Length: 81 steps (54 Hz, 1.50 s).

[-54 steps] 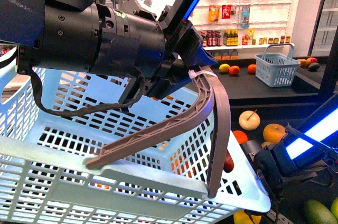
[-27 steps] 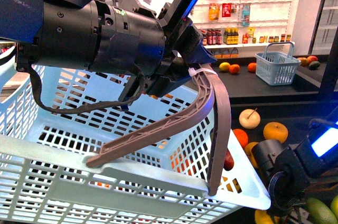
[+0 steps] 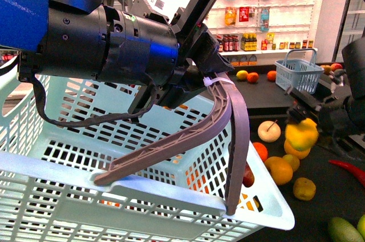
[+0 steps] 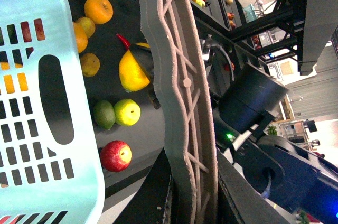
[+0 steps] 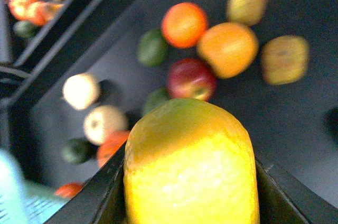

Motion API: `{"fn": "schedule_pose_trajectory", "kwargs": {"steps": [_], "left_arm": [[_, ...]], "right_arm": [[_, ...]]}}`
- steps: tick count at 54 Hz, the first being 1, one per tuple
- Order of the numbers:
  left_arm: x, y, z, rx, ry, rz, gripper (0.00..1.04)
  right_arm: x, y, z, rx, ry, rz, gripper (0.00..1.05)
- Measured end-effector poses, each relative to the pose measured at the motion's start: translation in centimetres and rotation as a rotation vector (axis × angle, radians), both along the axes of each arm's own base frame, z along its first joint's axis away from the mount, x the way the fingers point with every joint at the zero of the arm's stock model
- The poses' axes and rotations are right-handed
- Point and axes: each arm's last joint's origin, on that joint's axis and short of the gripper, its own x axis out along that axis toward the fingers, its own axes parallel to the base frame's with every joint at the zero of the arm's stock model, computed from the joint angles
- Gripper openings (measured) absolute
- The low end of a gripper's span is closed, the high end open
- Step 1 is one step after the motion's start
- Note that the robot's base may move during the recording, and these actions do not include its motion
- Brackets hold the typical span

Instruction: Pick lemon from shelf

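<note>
The bright yellow lemon [image 3: 301, 134] hangs in the air above the dark shelf [image 3: 319, 165], with my right gripper [image 3: 305, 121] shut on it. The right wrist view shows the lemon [image 5: 191, 167] filling the gap between the two black jaws, fruit on the shelf [image 5: 296, 108] beneath. In the left wrist view the lemon [image 4: 132, 71] appears past the grey basket handle [image 4: 182, 108]. My left gripper [image 3: 197, 76] is shut on that basket handle [image 3: 228, 116] and holds the pale blue basket [image 3: 85, 185] up in the front view's foreground.
Oranges [image 3: 278, 170], a cream pear [image 3: 269, 130], a small yellow fruit [image 3: 304, 188], a red chilli [image 3: 348, 170] and green fruit [image 3: 344, 230] lie on the shelf tier. A second blue basket [image 3: 299, 71] stands on a far counter. White bottle shelves [image 3: 262, 22] line the back wall.
My right arm has risen from low at the shelf's front edge to mid-height at the right, lifting the lemon off the tier. The left arm and basket have barely moved.
</note>
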Motion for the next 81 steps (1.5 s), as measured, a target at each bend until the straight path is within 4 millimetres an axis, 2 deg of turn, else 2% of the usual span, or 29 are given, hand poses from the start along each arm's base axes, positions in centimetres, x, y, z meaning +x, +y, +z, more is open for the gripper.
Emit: {"fn": "schedule_pose_trajectory", "kwargs": {"steps": [4,12,27,34,39,46,55,59,64,69,72,78,81], "left_arm": [[0.0,0.0,0.0,0.0,0.0,0.0,0.12],[0.0,0.0,0.0,0.0,0.0,0.0,0.12],[0.0,0.0,0.0,0.0,0.0,0.0,0.12],[0.0,0.0,0.0,0.0,0.0,0.0,0.12],[0.0,0.0,0.0,0.0,0.0,0.0,0.12],[0.0,0.0,0.0,0.0,0.001,0.002,0.12],[0.0,0.0,0.0,0.001,0.0,0.0,0.12],[0.0,0.0,0.0,-0.001,0.003,0.001,0.12],[0.0,0.0,0.0,0.001,0.001,0.003,0.12],[0.0,0.0,0.0,0.001,0.0,0.0,0.12],[0.0,0.0,0.0,0.0,0.001,0.0,0.12],[0.0,0.0,0.0,0.0,0.001,0.0,0.12],[0.0,0.0,0.0,0.001,0.001,0.0,0.12]], "right_arm": [[-0.5,1.7,1.4,0.079,-0.032,0.098,0.54],[-1.6,4.6,2.6,0.179,-0.054,0.249,0.54],[-3.1,8.4,1.5,0.193,-0.013,0.397,0.53],[-3.3,8.9,1.4,0.18,-0.025,0.448,0.75],[-3.3,8.8,1.4,0.181,-0.038,0.457,0.87],[-3.1,8.1,1.5,0.171,-0.055,0.452,1.04],[-2.4,5.7,2.0,0.129,-0.136,0.394,1.02],[-1.7,3.5,2.5,0.057,-0.191,0.323,1.02],[-0.3,0.6,2.0,-0.058,-0.189,0.207,1.02],[1.1,-2.3,-0.2,-0.141,-0.107,0.112,1.02],[1.8,-3.8,-3.2,-0.174,0.008,0.044,1.02],[2.3,-4.7,-8.7,-0.156,0.206,0.007,1.02],[2.4,-4.7,-10.7,-0.135,0.272,-0.003,1.02]]}}
